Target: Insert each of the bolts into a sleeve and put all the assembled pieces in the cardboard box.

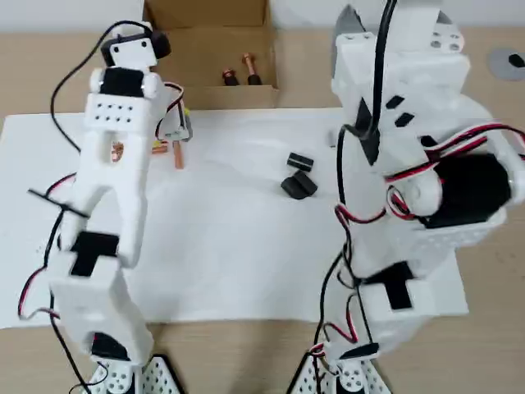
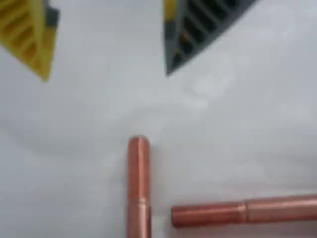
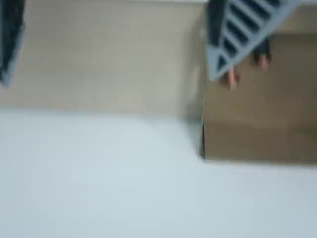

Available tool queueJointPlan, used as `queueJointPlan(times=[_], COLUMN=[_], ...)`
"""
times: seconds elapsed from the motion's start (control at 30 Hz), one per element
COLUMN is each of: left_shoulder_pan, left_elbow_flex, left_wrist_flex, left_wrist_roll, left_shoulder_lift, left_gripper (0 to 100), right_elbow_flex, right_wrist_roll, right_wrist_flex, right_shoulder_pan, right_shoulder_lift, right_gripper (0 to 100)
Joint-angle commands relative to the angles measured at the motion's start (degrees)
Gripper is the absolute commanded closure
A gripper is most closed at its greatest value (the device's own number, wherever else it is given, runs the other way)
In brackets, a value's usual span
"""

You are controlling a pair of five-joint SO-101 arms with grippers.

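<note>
The cardboard box (image 1: 209,97) holds part of the set, so I judge the job about half done, with the loose parts left to join and drop in. Both arms are empty: the left gripper (image 2: 106,74) hovers with fingers apart just over the loose bolts, and the right gripper (image 3: 109,79) hangs with fingers spread beside the box. By count, two assembled pieces (image 1: 248,70) lie inside the box, two bare copper bolts (image 2: 138,183) lie at a right angle near its front left corner, and two black sleeves (image 1: 299,187) sit close together, well apart from the bolts, though the nearer lump may hide a third
</note>
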Motion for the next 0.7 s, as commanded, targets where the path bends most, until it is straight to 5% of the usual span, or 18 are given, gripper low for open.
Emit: queueJointPlan(times=[0.0,0.67], left_shoulder_pan=[0.6,-2.4], left_elbow_flex=[-5.9,-25.7], left_wrist_flex=[0.2,-0.4], left_wrist_roll=[0.4,0.4], left_shoulder_lift=[3.4,25.9], left_gripper=[83,84], right_elbow_flex=[12.8,77.3], right_wrist_roll=[0.2,0.6], right_wrist_flex=[0.9,-12.4], right_shoulder_pan=[1.1,1.1], right_shoulder_lift=[-8.2,-48.1], right_gripper=[70.2,70.2])
